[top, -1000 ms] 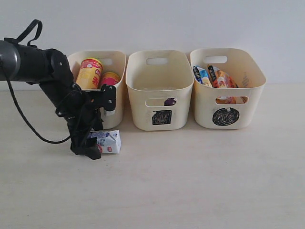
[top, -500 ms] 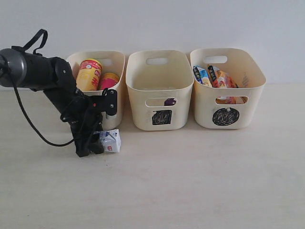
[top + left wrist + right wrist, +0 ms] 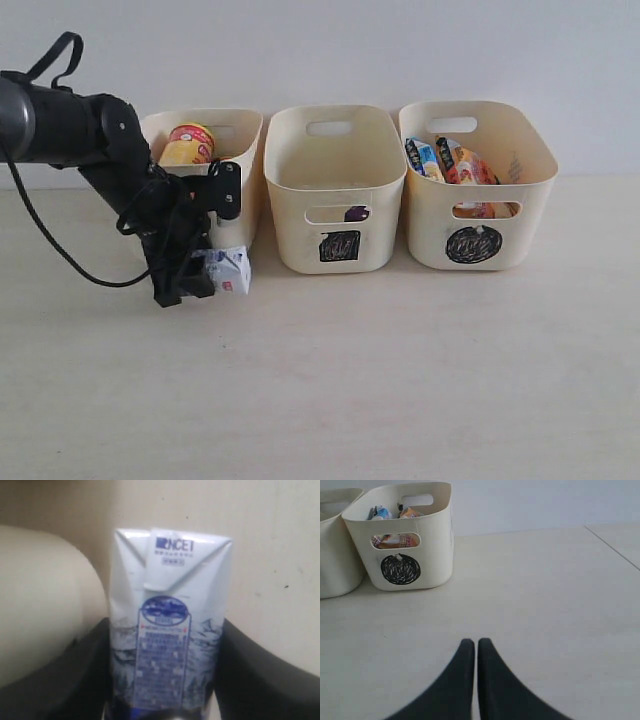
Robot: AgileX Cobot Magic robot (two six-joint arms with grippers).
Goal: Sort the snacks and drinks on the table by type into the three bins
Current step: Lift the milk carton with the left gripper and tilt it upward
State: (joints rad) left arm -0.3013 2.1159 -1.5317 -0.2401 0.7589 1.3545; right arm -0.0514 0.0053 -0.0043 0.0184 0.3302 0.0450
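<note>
My left gripper (image 3: pixel 192 282) is shut on the small blue-white milk carton (image 3: pixel 228 272), which hangs just above the table in front of the left bin (image 3: pixel 240 122). In the left wrist view the carton (image 3: pixel 170 580) stands between my two black fingers (image 3: pixel 235 655). A yellow chip tube (image 3: pixel 186 143) stands in the left bin. A purple carton (image 3: pixel 356 213) shows through the handle slot of the middle bin (image 3: pixel 335 160), marked with a square. Blue (image 3: pixel 422 157) and orange-white (image 3: pixel 472 166) bags fill the circle bin (image 3: pixel 520 190). My right gripper (image 3: pixel 476 643) is shut and empty over bare table.
The left arm's black cable (image 3: pixel 60 265) loops down toward the table at the far left. The right wrist view shows the circle bin (image 3: pixel 435 540) ahead and a table edge (image 3: pixel 612 547) at the far side.
My left gripper has closed on the milk carton and lifted it off the table, up toward the left bin. The right gripper has not moved.
</note>
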